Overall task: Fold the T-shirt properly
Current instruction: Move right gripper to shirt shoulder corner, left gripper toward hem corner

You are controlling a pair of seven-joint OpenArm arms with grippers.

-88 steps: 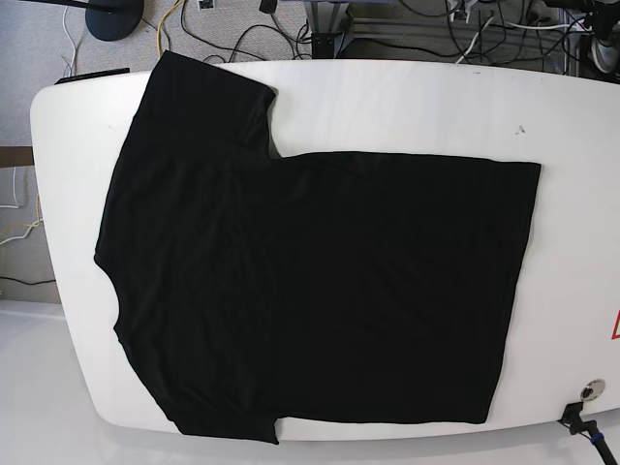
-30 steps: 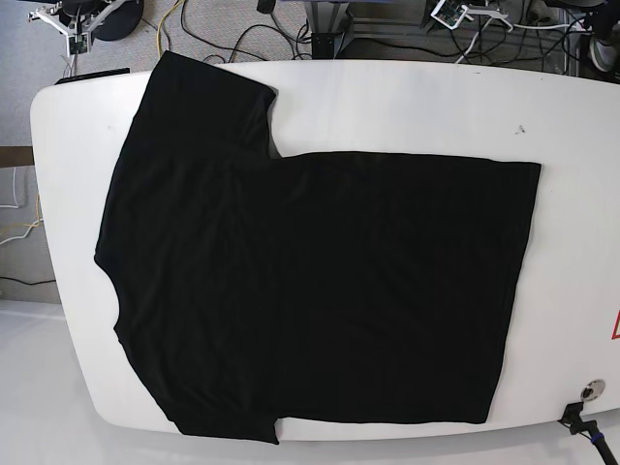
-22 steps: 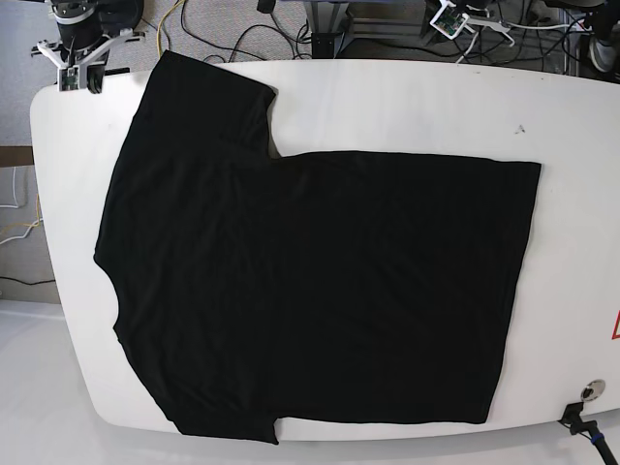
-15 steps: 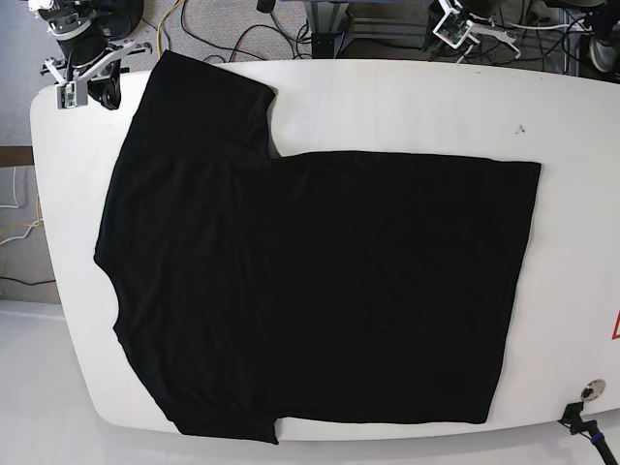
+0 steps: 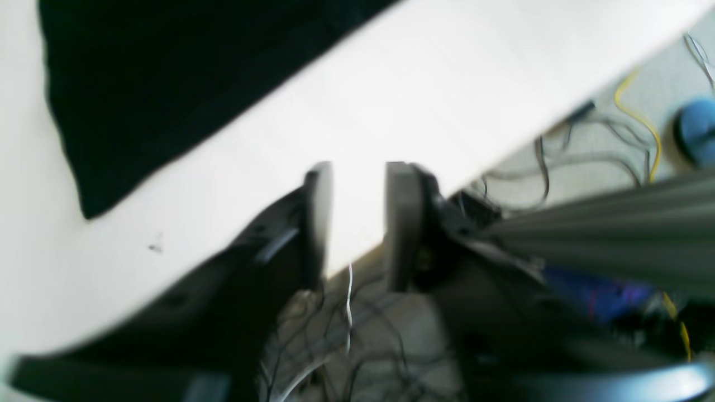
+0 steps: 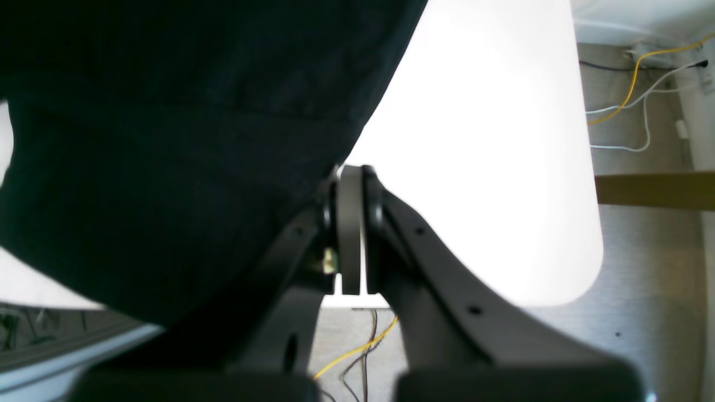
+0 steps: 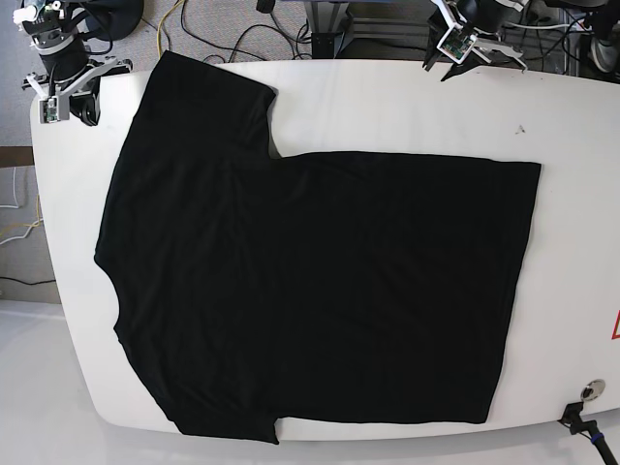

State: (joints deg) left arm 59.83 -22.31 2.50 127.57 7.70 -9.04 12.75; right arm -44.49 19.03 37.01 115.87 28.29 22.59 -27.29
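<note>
Your shirt [image 7: 310, 281] lies flat on the table [image 7: 387, 107]; left gripper [image 5: 357, 223] parted at one o'clock (empty), right gripper [image 6: 351, 229] clenched at eleven.

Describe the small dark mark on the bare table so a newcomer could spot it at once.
Start from the white table and the black T-shirt spread over most of it. Follow the shirt's hem edge to its far corner, then look past it on the bare strip of tabletop: the small dark mark sits there alone, the only speck on that white area.

White table [image 7: 387, 107]; grey floor [image 7: 242, 24] strewn with cables [image 7: 228, 44].
</note>
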